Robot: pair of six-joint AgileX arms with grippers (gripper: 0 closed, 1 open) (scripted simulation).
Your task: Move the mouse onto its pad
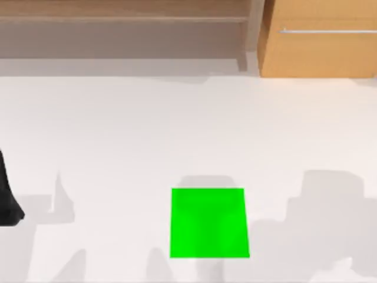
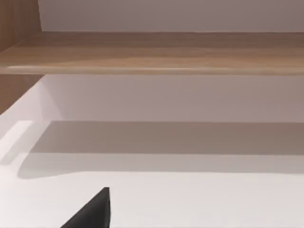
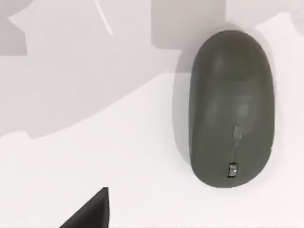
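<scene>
While jaws' state cannot be told, mouse (image 3: 231, 109) flat on table (image 3: 95, 156), wheel end nearest right-wrist camera, pad (image 1: 209, 223) bare.

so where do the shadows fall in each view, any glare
Top view: blocky grey shadows lie on the white table around the pad, with a faint darker band across the green; no glare. Left wrist view: a broad soft shadow runs under the wooden shelf. Right wrist view: angular grey shadows cross the table beside the mouse, which shows only a dull sheen.

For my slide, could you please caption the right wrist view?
Grey mouse lying flat on the white table, not yet gripped.
</scene>
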